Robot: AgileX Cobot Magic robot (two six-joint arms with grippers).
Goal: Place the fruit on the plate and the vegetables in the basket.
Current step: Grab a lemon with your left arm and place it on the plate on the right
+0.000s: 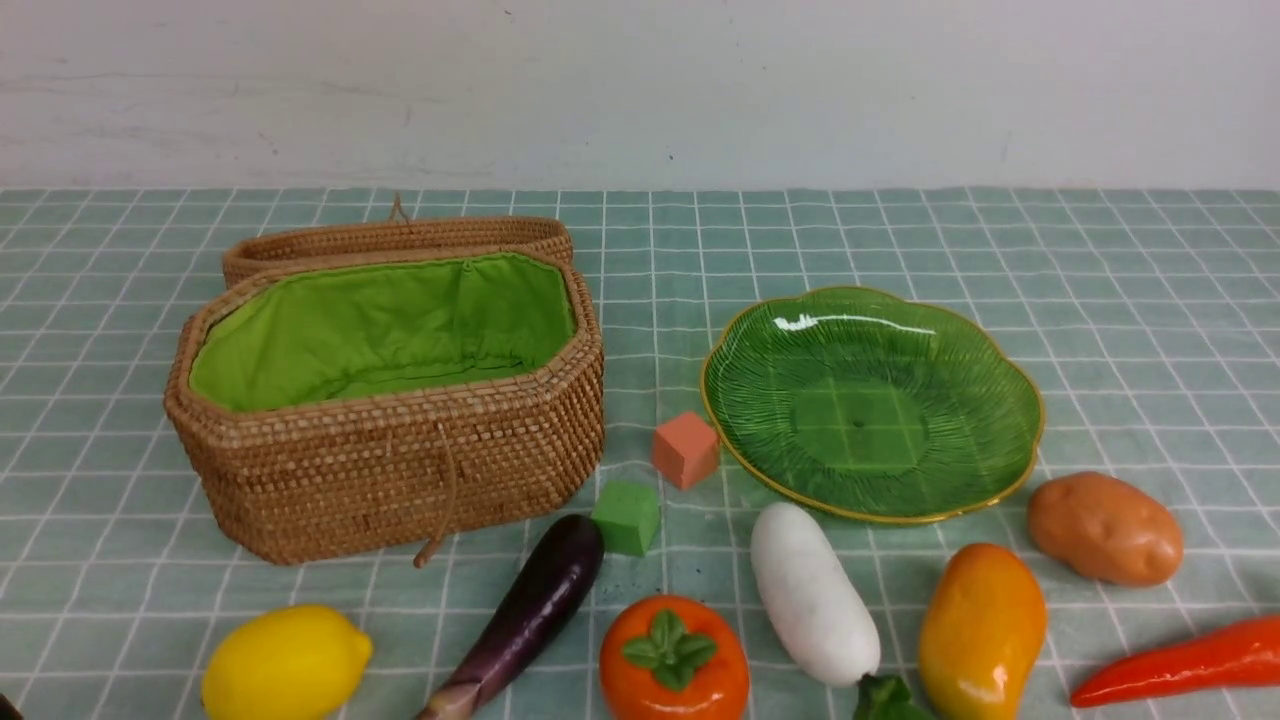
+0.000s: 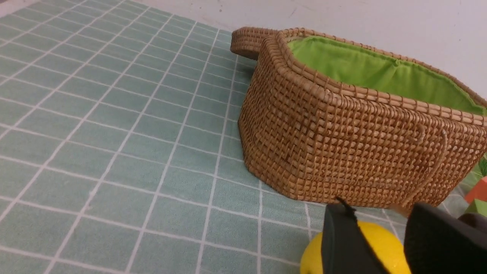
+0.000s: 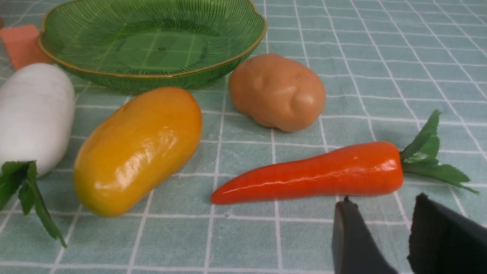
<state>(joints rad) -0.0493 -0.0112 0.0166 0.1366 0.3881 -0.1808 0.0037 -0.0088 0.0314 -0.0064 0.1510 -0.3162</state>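
Yellow toy lemon [image 1: 285,662] lies just beyond the left end effector [image 2: 378,207], fingers parted and empty; the right end effector [image 3: 384,201] gapes too. Probably light, stiff and slick: I'd pinch its fat middle, though fingers partly hide it.

Soft, even light glosses the green plate [image 1: 870,400] with a pale streak; close-up hand fingers [image 3: 354,228] blur.

Basket [image 1: 400,460] brown w/ green lining, plate [image 1: 860,420] green w/ gold rim, lemon [image 1: 288,662] yellow, tablecloth [image 1: 100,520] green w/ white grid.
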